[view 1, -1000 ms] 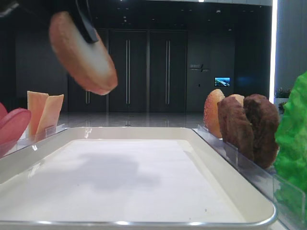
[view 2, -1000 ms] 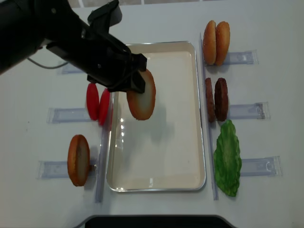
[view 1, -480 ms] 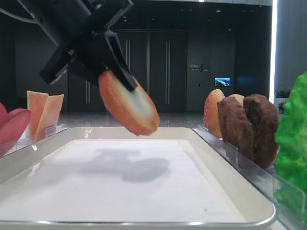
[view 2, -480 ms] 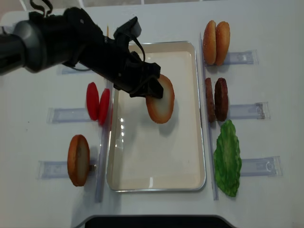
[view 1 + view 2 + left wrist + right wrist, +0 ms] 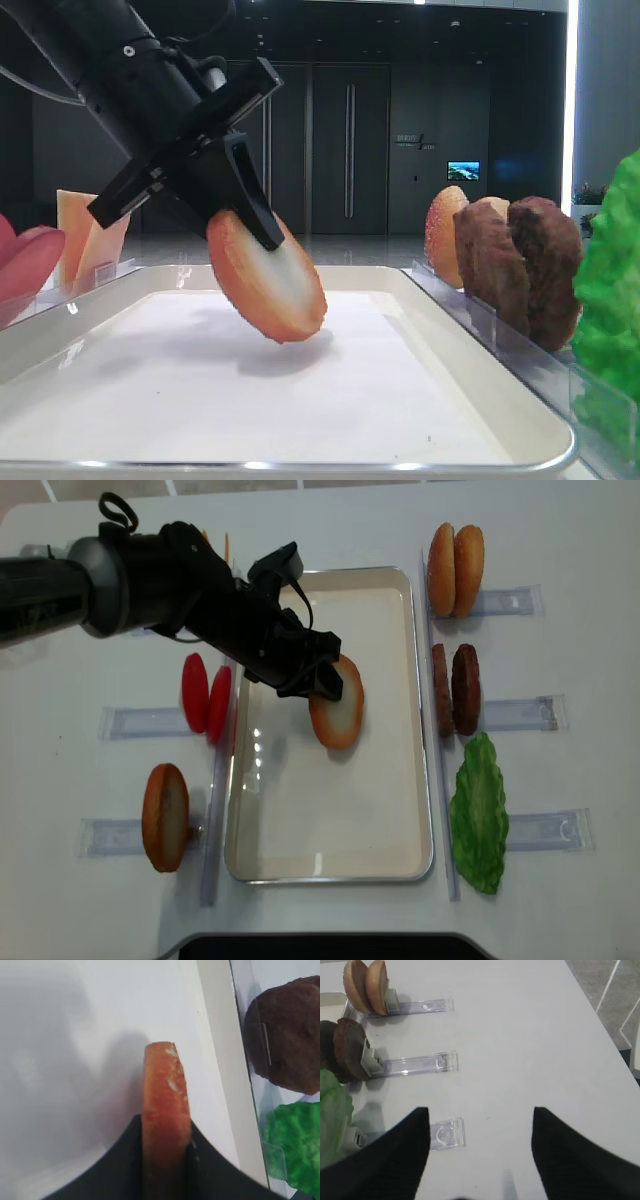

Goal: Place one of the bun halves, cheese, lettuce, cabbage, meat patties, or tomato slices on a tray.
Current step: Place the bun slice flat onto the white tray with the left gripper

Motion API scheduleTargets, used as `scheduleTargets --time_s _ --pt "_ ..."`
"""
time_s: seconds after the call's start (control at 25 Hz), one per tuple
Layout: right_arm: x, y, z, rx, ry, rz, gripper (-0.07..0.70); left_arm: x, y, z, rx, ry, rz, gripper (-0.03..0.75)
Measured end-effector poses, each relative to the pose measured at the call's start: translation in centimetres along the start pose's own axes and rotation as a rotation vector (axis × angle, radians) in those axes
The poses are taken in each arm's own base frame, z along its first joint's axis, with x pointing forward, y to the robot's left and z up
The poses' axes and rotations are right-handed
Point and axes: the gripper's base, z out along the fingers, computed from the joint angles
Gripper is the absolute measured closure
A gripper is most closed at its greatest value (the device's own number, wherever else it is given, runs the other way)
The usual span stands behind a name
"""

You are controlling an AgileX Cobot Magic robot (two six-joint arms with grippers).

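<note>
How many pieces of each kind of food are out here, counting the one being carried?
Bun pieces: 4
Meat patties: 2
Tomato slices: 2
Cheese slices: 2
Lettuce: 1
Total: 11

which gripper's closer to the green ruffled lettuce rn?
Right. The right gripper hangs over bare table just beside the green ruffled lettuce; the left gripper is across the cream-white tray, shut on the round bun half.
</note>
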Motion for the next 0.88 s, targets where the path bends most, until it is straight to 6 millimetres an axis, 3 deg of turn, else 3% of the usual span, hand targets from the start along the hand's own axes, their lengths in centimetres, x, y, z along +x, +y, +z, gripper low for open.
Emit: scheduleTargets --time_s 0.48,0.56,0.72,0.88 --pt "0.0 0.0 0.0 0.0 0.0 0.0 0.208 0.1 0.5 0.8 -0.008 0.023 0.005 0.583" --pt "0.0 0.0 0.0 0.0 0.0 0.0 0.208 0.1 0.5 0.8 -0.005 0.029 0.006 0.535" --pt "0.0 0.0 0.0 0.0 0.0 0.0 0.208 0.4 0.9 0.6 -0.009 0.071 0.019 0.343" --pt "0.0 0.0 0.0 0.0 0.0 0.0 0.208 0.5 1.5 -0.7 -0.051 0.1 0.005 0.283"
